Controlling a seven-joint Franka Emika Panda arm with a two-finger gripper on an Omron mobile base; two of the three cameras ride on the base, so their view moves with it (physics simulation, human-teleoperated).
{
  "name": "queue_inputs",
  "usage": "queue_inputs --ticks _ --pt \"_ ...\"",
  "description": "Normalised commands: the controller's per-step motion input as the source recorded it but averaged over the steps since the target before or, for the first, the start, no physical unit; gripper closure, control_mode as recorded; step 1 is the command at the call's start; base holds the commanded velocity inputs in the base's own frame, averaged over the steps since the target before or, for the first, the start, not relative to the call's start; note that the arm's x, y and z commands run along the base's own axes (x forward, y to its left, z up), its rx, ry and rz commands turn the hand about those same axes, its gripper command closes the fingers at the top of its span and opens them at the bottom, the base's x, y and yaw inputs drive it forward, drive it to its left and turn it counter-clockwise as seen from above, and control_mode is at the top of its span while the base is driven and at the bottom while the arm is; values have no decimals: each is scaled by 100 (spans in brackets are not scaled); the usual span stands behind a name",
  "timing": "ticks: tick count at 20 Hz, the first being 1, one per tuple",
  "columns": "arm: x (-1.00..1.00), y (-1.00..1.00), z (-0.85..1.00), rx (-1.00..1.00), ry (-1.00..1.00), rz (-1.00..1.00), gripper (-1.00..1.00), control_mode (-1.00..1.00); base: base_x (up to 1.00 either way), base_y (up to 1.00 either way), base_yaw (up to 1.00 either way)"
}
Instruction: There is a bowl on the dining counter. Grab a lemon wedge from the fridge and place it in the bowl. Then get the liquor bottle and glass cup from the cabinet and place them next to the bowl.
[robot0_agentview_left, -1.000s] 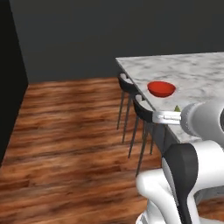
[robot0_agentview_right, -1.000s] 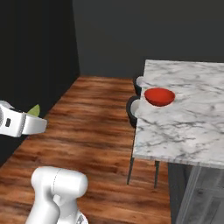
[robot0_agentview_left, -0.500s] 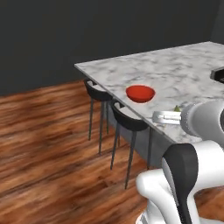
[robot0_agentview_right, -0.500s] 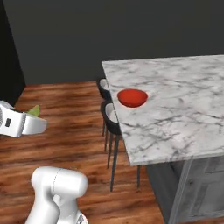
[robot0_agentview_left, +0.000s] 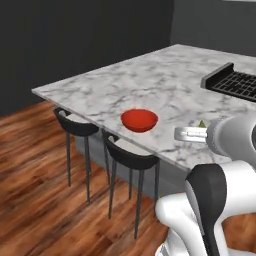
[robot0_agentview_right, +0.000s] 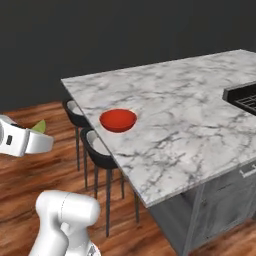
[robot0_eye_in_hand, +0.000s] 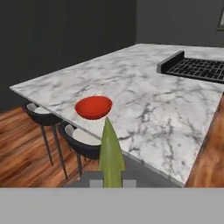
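2 black stools (thin metal legs) stand on wooden floor.

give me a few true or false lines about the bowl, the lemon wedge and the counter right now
1. The red bowl is empty. True.
2. The lemon wedge lies in the bowl. False: it is pinched in the shut tool, short of the counter.
3. The bowl sits near the edge of the marble counter, above two dark stools. True.
4. A bottle stands beside the bowl. False: bare marble surrounds it.
5. A black cooktop is set into the counter. True.
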Motion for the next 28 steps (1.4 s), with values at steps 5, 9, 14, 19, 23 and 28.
queue_inputs --ticks 5,9,14,19,23,28 --pt "0 0 0 0 0 0 100 100 44 60 -54" --pt "0 0 0 0 0 0 100 100 29 65 -53" --pt "0 0 0 0 0 0 100 100 17 70 -51" --pt "0 0 0 0 0 0 100 100 20 71 -50" --pt "0 0 0 0 0 0 100 100 25 76 -47" --pt "0 0 0 0 0 0 100 100 31 81 -39"
